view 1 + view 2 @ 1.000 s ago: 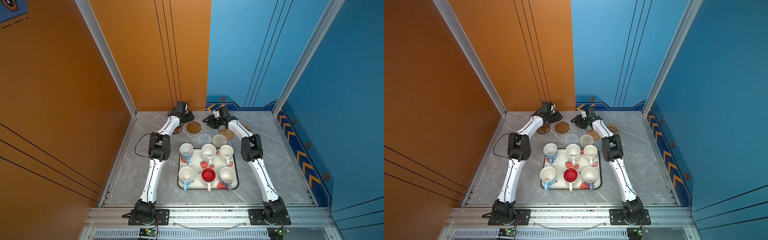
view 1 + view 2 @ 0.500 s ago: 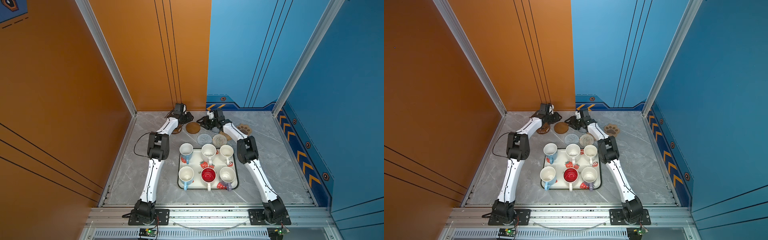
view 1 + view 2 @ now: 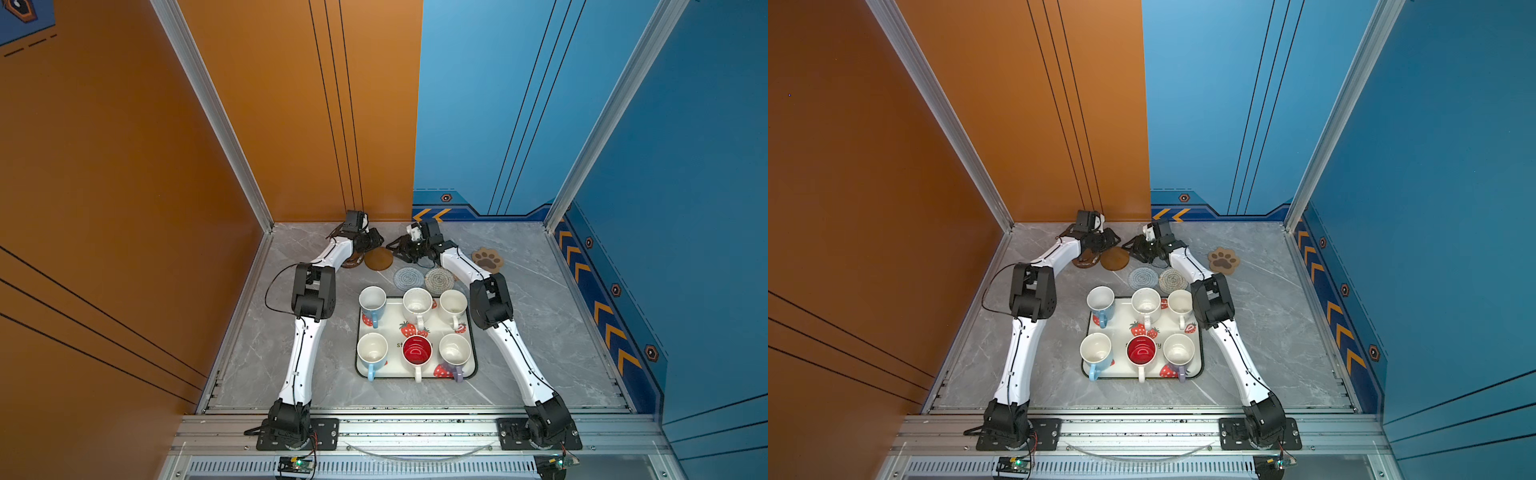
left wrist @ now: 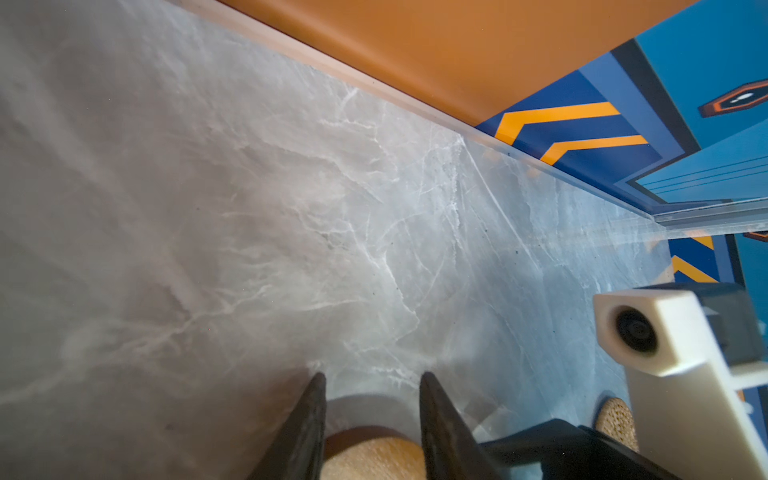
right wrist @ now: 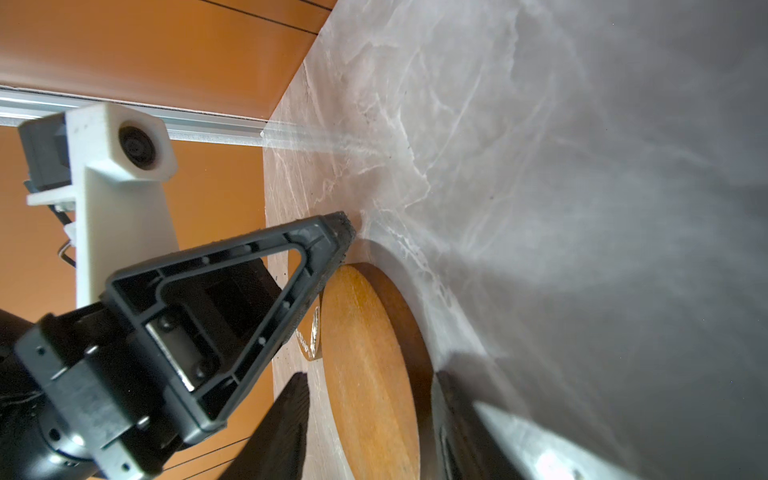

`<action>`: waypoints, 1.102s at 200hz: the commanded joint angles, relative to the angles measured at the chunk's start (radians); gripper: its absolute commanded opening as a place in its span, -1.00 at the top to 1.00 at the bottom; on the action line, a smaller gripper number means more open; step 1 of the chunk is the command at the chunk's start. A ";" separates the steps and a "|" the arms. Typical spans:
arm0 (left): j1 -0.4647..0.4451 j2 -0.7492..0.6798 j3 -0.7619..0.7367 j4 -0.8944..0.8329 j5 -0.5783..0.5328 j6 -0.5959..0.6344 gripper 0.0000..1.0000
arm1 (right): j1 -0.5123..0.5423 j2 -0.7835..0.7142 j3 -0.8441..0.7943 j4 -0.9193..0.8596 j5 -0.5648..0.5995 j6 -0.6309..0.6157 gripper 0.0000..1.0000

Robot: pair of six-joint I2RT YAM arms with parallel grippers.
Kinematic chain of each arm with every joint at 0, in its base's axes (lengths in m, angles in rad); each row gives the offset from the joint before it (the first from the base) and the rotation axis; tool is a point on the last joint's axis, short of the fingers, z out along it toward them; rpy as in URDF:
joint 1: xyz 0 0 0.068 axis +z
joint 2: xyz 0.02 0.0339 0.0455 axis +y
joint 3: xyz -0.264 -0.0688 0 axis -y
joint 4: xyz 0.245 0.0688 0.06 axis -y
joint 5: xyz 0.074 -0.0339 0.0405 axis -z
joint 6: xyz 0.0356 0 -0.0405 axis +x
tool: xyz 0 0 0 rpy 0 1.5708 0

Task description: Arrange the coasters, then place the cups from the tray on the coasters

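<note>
A brown disc coaster [image 3: 379, 259] [image 5: 370, 365] lies flat near the back wall. My left gripper [image 3: 372, 242] [image 4: 370, 376] stands open over its far edge, and one fingertip [image 5: 347, 226] touches the table. My right gripper [image 3: 397, 249] [image 5: 370, 382] is rolled on its side and open, with its jaws around the disc's near rim. A second brown disc [image 3: 352, 262] lies partly under my left arm. Grey [image 3: 408, 277] and cream [image 3: 439, 279] woven coasters and the paw-print coaster [image 3: 487, 260] lie apart. Several cups, one red inside [image 3: 417, 350], stand on the tray [image 3: 399, 376].
The orange back wall [image 3: 332, 166] rises just behind both grippers. My right forearm [image 3: 461, 266] crosses above the table beside the cream coaster. Bare marble table [image 3: 552, 324] lies to the right of the tray, with more [image 3: 257, 353] at the left.
My right arm has swung left, uncovering the paw-print coaster, and its gripper has closed in on the brown disc. The disc has shifted slightly left. My left gripper has barely moved.
</note>
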State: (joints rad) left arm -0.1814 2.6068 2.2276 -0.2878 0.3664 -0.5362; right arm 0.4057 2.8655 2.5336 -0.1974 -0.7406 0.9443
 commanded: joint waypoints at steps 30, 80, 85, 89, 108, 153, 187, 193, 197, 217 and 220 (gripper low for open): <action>-0.011 -0.180 0.045 -0.001 0.089 0.018 0.20 | -0.042 -0.071 -0.002 -0.084 -0.016 -0.035 0.00; -0.071 -0.393 -0.084 0.012 0.191 0.081 0.17 | -0.095 -0.343 -0.197 -0.123 0.006 -0.146 -0.02; -0.077 -0.410 -0.103 0.012 0.205 0.087 0.16 | -0.099 -0.372 -0.223 -0.143 0.014 -0.168 -0.03; -0.083 -0.426 -0.120 0.012 0.218 0.092 0.14 | -0.102 -0.391 -0.238 -0.154 0.019 -0.182 -0.03; -0.108 -0.502 -0.208 0.011 0.303 0.110 0.12 | -0.117 -0.504 -0.341 -0.253 0.076 -0.286 -0.02; -0.213 -0.586 -0.263 -0.320 0.242 0.338 0.11 | -0.131 -0.670 -0.490 -0.499 0.240 -0.502 0.16; -0.301 -0.564 -0.238 -0.526 0.053 0.454 0.12 | -0.130 -0.764 -0.623 -0.534 0.311 -0.559 0.44; -0.308 -0.558 -0.241 -0.538 0.036 0.455 0.13 | -0.128 -0.777 -0.639 -0.539 0.321 -0.570 0.50; -0.313 -0.555 -0.242 -0.546 0.029 0.453 0.13 | -0.126 -0.785 -0.649 -0.543 0.329 -0.577 0.53; -0.332 -0.530 -0.243 -0.572 0.000 0.448 0.16 | -0.119 -0.785 -0.684 -0.577 0.361 -0.613 0.71; -0.333 -0.525 -0.243 -0.576 -0.005 0.446 0.16 | -0.118 -0.785 -0.688 -0.582 0.365 -0.618 0.74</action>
State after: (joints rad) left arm -0.5079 2.0438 1.9797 -0.7444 0.4591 -0.1383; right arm 0.2756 2.1242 1.8809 -0.6868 -0.4568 0.4114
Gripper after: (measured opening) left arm 0.421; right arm 0.179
